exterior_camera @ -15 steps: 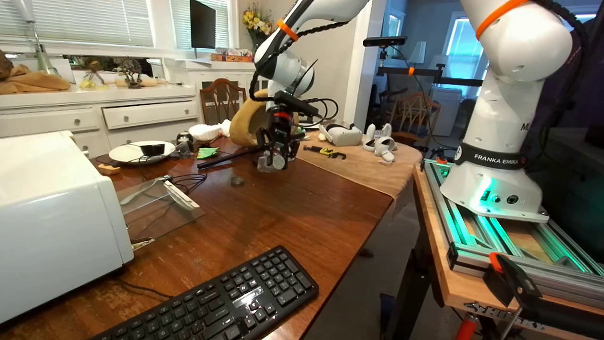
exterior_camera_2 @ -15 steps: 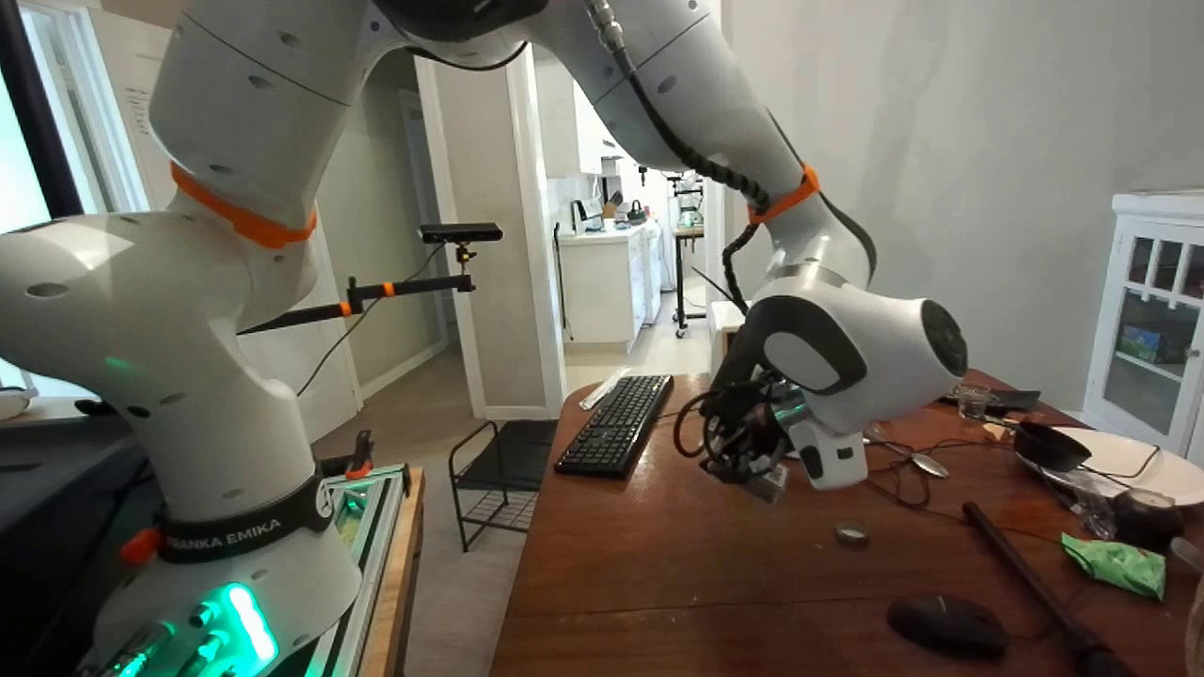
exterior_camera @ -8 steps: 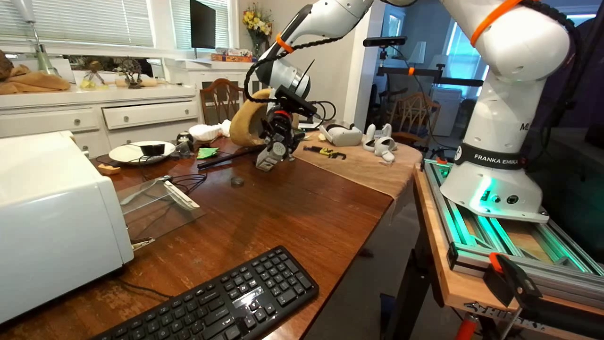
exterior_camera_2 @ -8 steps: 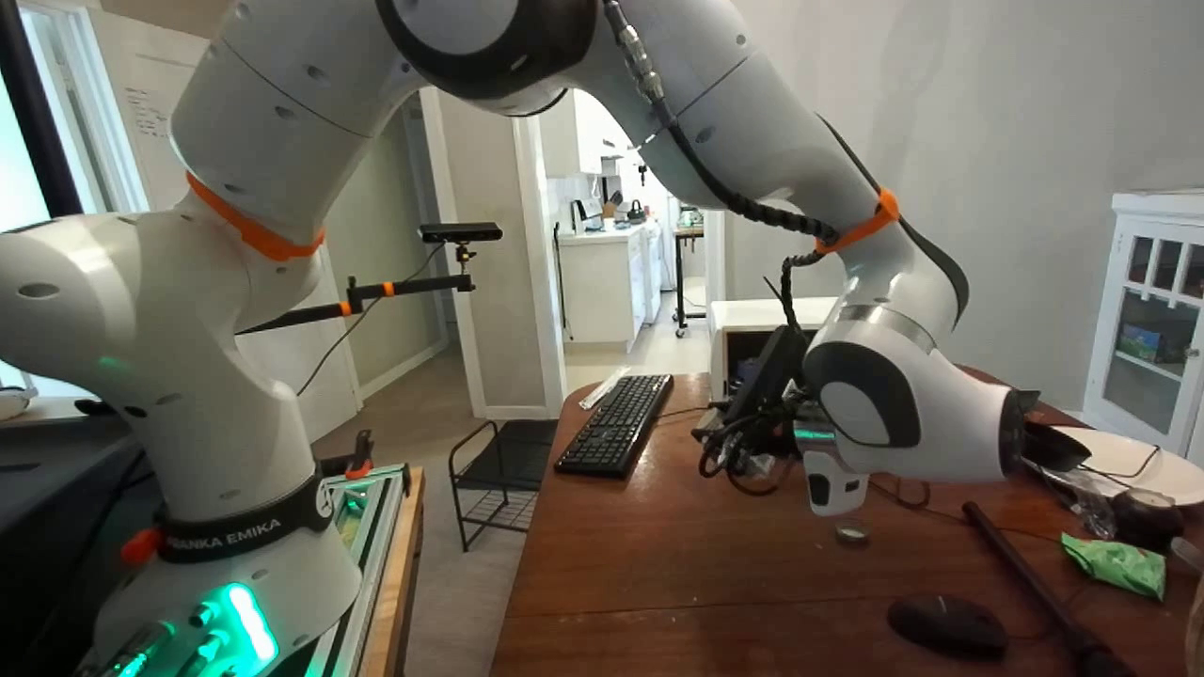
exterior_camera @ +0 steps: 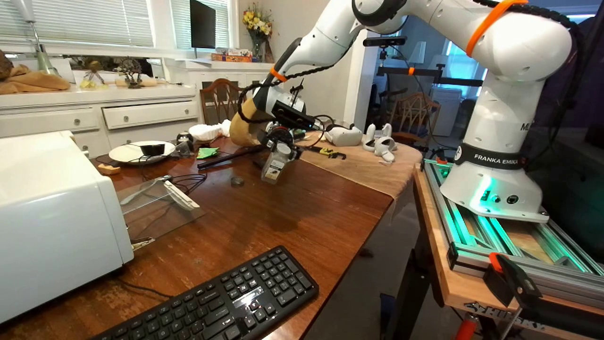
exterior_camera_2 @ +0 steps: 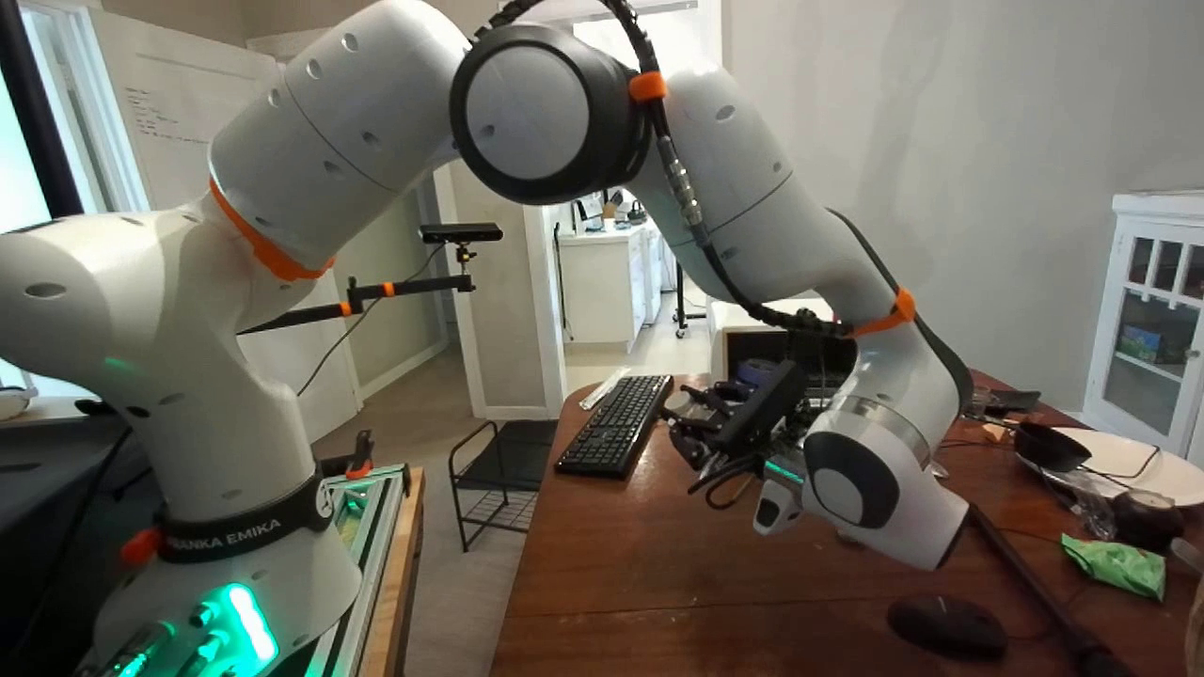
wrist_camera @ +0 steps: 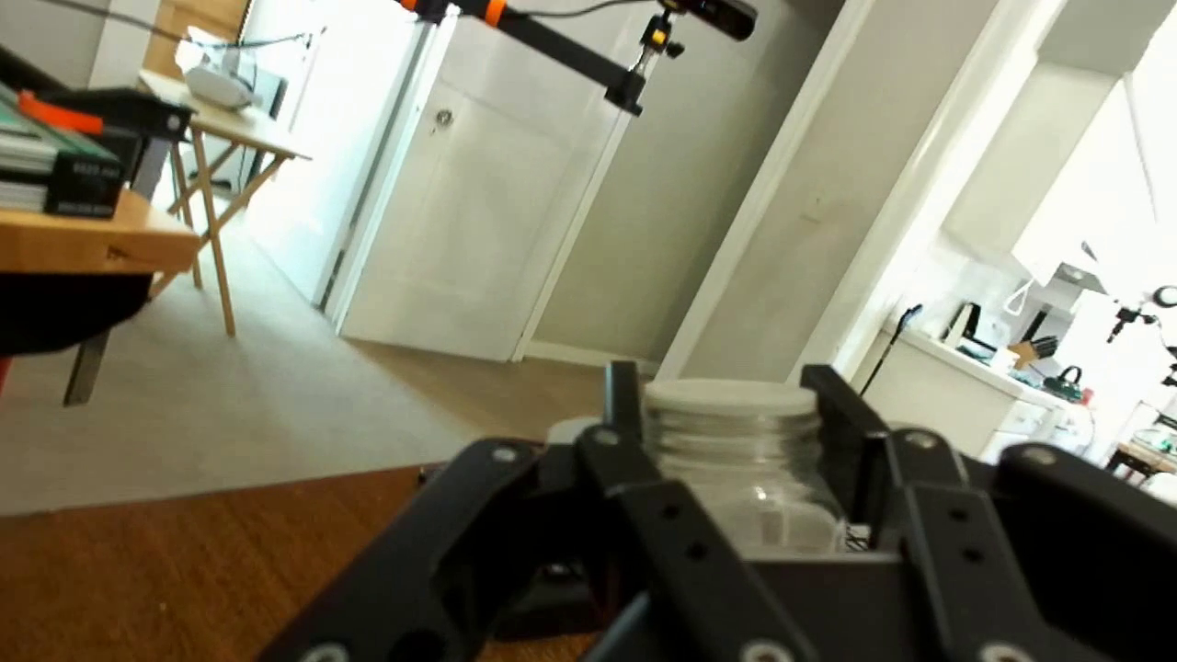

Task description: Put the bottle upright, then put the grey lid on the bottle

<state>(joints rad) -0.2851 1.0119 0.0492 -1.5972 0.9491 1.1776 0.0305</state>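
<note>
The small clear bottle (exterior_camera: 273, 169), with a label on its side, is held in my gripper (exterior_camera: 283, 148) above the wooden table. It is tilted, its neck up and its base towards the lower left in that exterior view. In the wrist view its pale round top and ridged neck (wrist_camera: 736, 450) stand between the two black fingers of the gripper (wrist_camera: 725, 379), which is shut on it. In an exterior view the gripper (exterior_camera_2: 694, 421) largely hides the bottle. The grey lid (exterior_camera: 237, 181) lies flat on the table, left of the bottle; in the other exterior view the arm almost hides it.
A black keyboard (exterior_camera: 226, 297) lies at the table's near edge beside a white appliance (exterior_camera: 52, 212) with a glass door. A black rod (exterior_camera: 231, 158), cables (exterior_camera: 188, 179) and a white plate (exterior_camera: 137, 152) are beyond the lid. A black mouse (exterior_camera_2: 945, 625) lies near the rod.
My wrist has turned, bringing the bottle from nearly end-on to a more upright, tilted pose with its label showing. The arm's elbow has come down. The lid has stayed in place.
</note>
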